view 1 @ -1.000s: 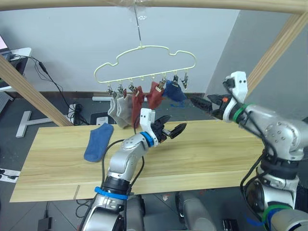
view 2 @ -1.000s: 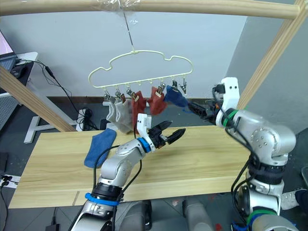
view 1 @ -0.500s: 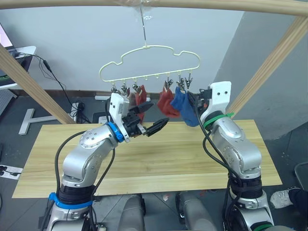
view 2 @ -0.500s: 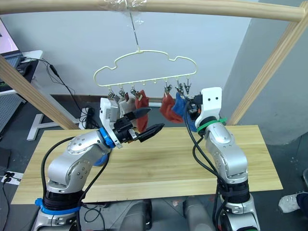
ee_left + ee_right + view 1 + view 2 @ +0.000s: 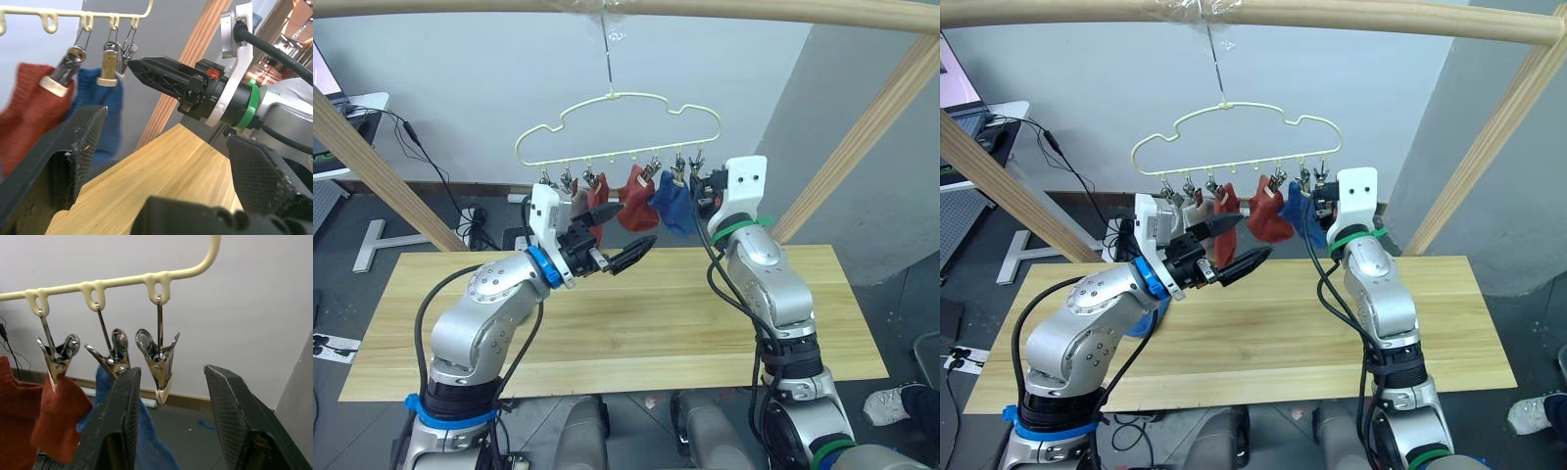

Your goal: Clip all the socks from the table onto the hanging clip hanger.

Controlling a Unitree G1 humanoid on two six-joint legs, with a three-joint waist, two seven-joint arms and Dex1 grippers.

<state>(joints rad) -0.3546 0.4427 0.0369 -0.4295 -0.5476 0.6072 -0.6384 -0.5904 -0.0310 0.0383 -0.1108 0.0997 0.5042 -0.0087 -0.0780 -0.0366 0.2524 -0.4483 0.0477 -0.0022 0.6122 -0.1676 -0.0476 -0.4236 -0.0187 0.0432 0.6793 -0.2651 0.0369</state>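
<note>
The pale yellow clip hanger (image 5: pixel 617 127) hangs from the top pole. On its clips hang grey socks (image 5: pixel 576 199), two rust red socks (image 5: pixel 634 204) and a blue sock (image 5: pixel 672 206). The end clip (image 5: pixel 159 360) holds nothing. My right gripper (image 5: pixel 698 188) is open, its fingers (image 5: pixel 117 431) on either side of that clip and just short of it. My left gripper (image 5: pixel 622 250) is open and holds nothing, in front of the red socks and above the table (image 5: pixel 656 323). A patch of blue fabric (image 5: pixel 1159 311) shows under my left forearm, mostly hidden.
Thick wooden poles (image 5: pixel 862 127) slant down on both sides of the table, and one runs across the top. Cables and a desk stand on the floor behind at the left.
My right gripper has swung in from the right up to the hanger's end clips. My left gripper has risen off the table toward the hung socks. The hung blue sock has swung.
</note>
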